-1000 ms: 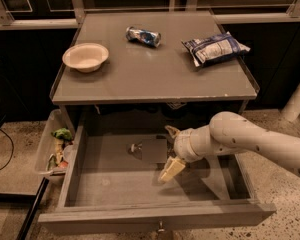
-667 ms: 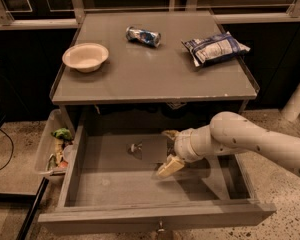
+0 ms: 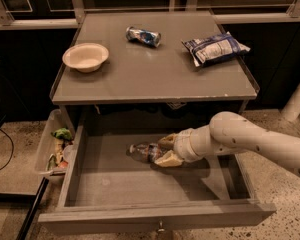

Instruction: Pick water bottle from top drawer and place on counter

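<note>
The water bottle (image 3: pixel 141 152) lies on its side on the floor of the open top drawer (image 3: pixel 155 215), near the middle. My gripper (image 3: pixel 168 149) reaches in from the right on a white arm. Its tan fingers (image 3: pixel 168 159) are closed in on the bottle's right end, one on the far side and one on the near side. The bottle's left end sticks out and still rests on the drawer floor. The counter (image 3: pixel 155 79) is the grey cabinet top above the drawer.
On the counter are a white bowl (image 3: pixel 85 57) at the left, a crushed blue-silver can (image 3: pixel 143 36) at the back, and a chip bag (image 3: pixel 214 47) at the right. A clear bin of scraps (image 3: pixel 56 149) hangs to the left of the drawer.
The gripper has stayed almost in place. Its fingers, spread wide before, have narrowed onto the bottle's right end.
</note>
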{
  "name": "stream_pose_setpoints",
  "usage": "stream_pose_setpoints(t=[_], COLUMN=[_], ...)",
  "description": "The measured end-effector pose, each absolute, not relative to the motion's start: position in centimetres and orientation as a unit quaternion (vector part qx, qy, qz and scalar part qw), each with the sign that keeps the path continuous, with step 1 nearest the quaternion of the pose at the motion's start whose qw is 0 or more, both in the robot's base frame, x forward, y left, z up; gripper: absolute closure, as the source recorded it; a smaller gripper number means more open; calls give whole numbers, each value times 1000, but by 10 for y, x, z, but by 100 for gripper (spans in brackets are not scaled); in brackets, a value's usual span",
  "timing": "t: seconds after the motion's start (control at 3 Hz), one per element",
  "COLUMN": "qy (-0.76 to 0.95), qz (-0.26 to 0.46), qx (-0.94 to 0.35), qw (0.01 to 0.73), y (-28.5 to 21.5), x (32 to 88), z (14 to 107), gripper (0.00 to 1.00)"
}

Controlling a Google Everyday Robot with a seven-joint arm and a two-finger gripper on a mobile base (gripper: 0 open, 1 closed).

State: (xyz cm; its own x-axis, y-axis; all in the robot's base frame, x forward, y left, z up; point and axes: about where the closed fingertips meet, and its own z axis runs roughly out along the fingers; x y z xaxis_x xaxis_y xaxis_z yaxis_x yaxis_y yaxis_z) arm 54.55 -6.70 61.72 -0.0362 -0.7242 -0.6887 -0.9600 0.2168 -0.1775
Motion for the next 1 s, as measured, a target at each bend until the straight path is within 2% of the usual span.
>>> stream_pose_setpoints(t=[0.33,0.67,1.0], qy=[699,704,710], qz=[171,181,195], qx=[-602,-604,-604], qw=[345,327,305], y=[-67,-67,-69], x=[545,531,505], z=[617,614,623], gripper=[88,100,100])
